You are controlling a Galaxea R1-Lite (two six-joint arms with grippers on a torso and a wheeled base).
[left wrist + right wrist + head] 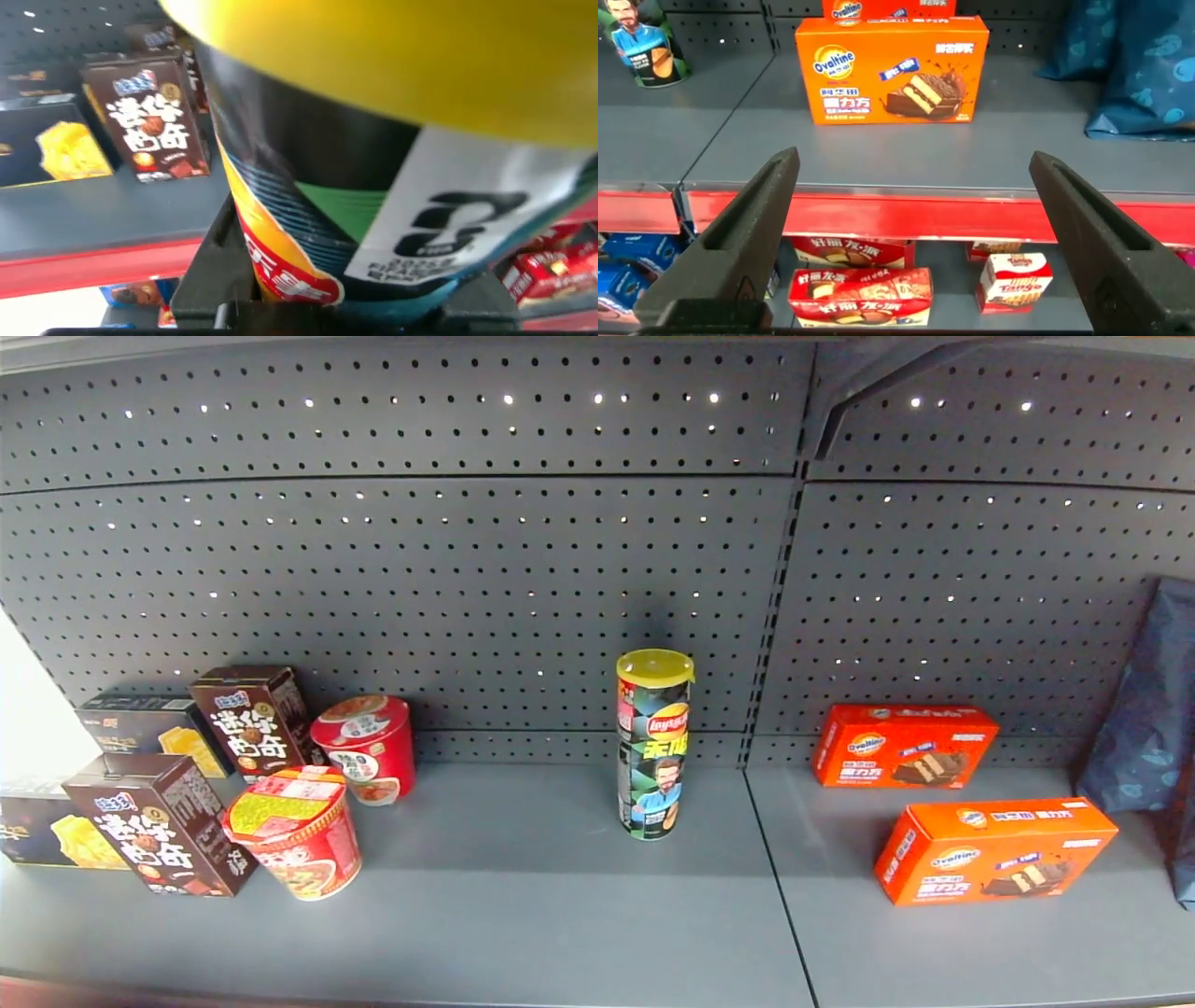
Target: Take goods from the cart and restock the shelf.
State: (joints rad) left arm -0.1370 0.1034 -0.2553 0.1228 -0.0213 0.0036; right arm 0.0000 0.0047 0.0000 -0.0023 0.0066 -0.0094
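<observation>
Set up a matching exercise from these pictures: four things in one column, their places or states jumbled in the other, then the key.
Things
1. standing can
2. orange boxes
3. left gripper
4. right gripper

Places or states
A. shut on a second can
B. open, holding nothing
C. upright in the middle of the shelf
D. right part of the shelf, one behind the other

Pairs: 1-C, 2-D, 3-A, 4-B
</observation>
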